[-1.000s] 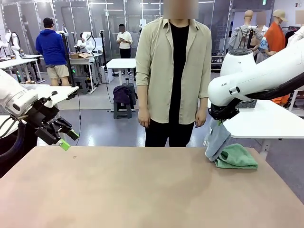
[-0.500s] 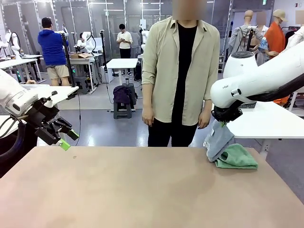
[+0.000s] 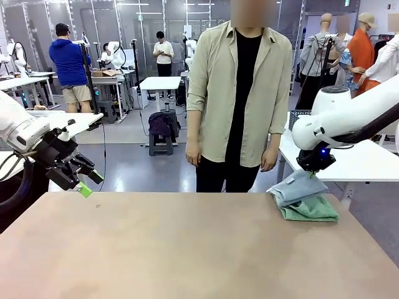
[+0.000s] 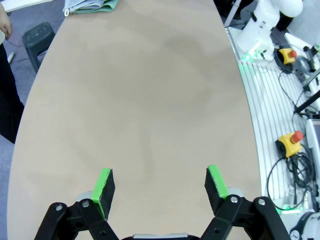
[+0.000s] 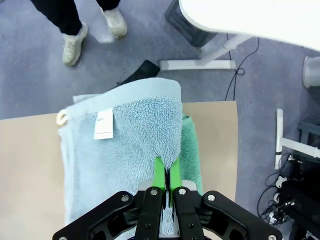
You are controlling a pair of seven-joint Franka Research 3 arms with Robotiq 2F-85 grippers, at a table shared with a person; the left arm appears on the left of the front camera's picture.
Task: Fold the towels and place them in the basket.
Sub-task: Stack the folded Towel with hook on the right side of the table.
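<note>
A pale blue-grey towel point(image 3: 292, 186) lies folded over on top of the mint green towel point(image 3: 315, 210) at the table's far right corner. My right gripper point(image 3: 313, 174) is shut on the blue-grey towel's raised edge. In the right wrist view the blue-grey towel point(image 5: 125, 135) shows a white label and a small corner loop, with the green towel point(image 5: 191, 150) peeking out beside it and my right gripper point(image 5: 166, 172) pinching the cloth. My left gripper point(image 3: 87, 184) hangs open at the table's far left edge; in the left wrist view the left gripper point(image 4: 159, 186) holds nothing. The basket is partly in view.
A person point(image 3: 240, 93) stands at the far side of the table, arms down. A white side table point(image 3: 349, 159) stands behind the right arm. The tan tabletop point(image 3: 187, 249) spreads between the two arms.
My right gripper has swung right and down, laying the hanging blue-grey towel over the green one. The person shifted slightly right. The left arm has not moved.
</note>
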